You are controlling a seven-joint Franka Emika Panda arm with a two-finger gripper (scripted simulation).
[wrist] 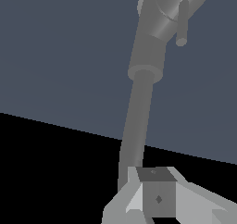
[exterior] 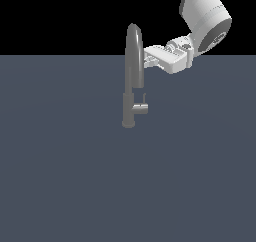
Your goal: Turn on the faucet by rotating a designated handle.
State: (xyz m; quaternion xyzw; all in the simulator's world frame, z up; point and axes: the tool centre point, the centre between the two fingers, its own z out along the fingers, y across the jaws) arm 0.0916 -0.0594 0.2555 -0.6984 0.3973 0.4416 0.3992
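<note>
Grey, smooth metal throughout: the faucet (exterior: 133, 76) rises as a slim column to a rounded arch, its handle (exterior: 140, 108) a short stub jutting toward 3 o'clock near the base. The hand (exterior: 148, 57) sits high beside the spout; whether released or clenched, I cannot tell. It risks knocking the spout and missing the thin lever pin (exterior: 144, 98).

A flat slate-blue floor (exterior: 65, 186) fills the scene; black backdrop (exterior: 60, 16) behind.

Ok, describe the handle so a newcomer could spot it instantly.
Find the tall grey faucet standing alone on the flat blue-grey floor. Low on its base column, a short horizontal stub, the handle, juts toward the exterior view's right. Unlike the high arched spout above, it is stubby, sideways, and carries a thin upright lever pin.
</note>
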